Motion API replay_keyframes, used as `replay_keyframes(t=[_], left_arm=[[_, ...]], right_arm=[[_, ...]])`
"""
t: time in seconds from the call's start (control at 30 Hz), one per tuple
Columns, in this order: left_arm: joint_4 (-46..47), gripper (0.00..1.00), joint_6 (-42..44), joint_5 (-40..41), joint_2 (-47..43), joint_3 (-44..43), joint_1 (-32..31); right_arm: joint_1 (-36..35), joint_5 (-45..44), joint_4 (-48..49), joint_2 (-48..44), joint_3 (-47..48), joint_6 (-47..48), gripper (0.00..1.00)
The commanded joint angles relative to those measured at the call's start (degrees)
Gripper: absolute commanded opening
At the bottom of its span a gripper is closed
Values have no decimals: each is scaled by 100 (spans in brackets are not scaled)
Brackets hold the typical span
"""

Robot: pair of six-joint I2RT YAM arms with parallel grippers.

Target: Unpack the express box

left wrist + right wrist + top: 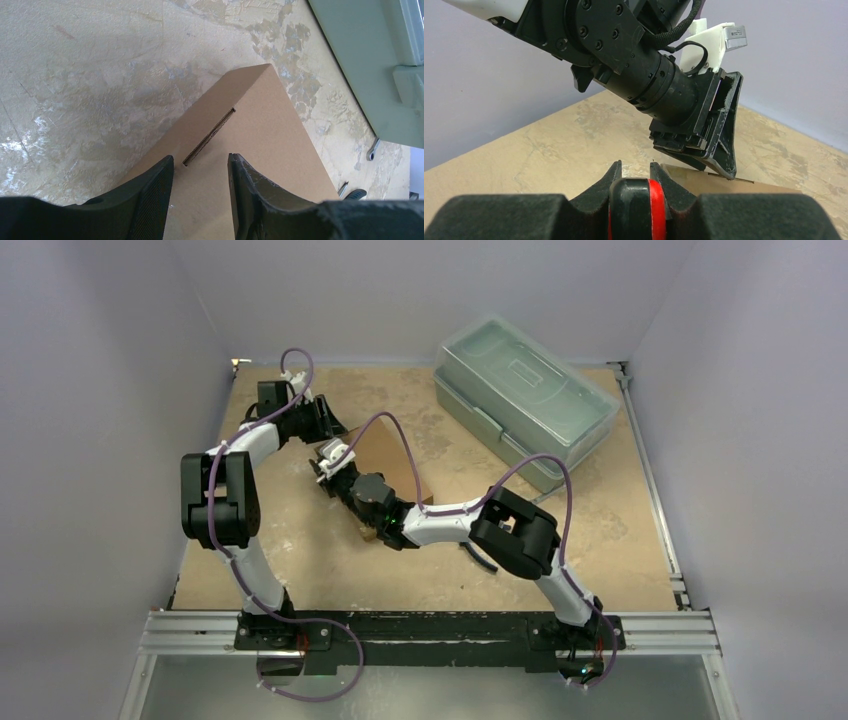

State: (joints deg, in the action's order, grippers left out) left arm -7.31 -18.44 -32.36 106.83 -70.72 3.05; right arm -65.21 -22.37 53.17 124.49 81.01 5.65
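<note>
The express box (392, 453) is a flat brown cardboard mailer lying mid-table, lid shut, largely covered by my right arm. In the left wrist view the box (260, 135) shows its top and a tuck slot. My left gripper (200, 161) is open and empty, its fingers hovering just over the box top near the slot; it also shows in the top view (328, 422). My right gripper (635, 167) is shut on a black and red tool handle (638, 205), at the box's left end (322, 468), facing the left gripper (709, 135). The box edge (749, 187) lies just beyond it.
A large translucent grey-green plastic toolbox (525, 400) stands at the back right, also visible in the left wrist view (365, 65). Small metal tools (372, 149) lie on the table beside it. Purple walls enclose the table on three sides.
</note>
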Motion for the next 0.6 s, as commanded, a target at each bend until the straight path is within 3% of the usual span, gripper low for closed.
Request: replay_keyframes(t=[0.0,0.37,0.57], left_arm=[[186,43,-20,-51,-59,-74,38],[208,43,-21,-67,-45,-67,29],[204,43,-11,-63,-48,-48,30]], right_arm=[[26,50,253,-371,242,101,0],[54,165,213,-866,33,-16,0],[109,180,150,-675,86,-40,0]])
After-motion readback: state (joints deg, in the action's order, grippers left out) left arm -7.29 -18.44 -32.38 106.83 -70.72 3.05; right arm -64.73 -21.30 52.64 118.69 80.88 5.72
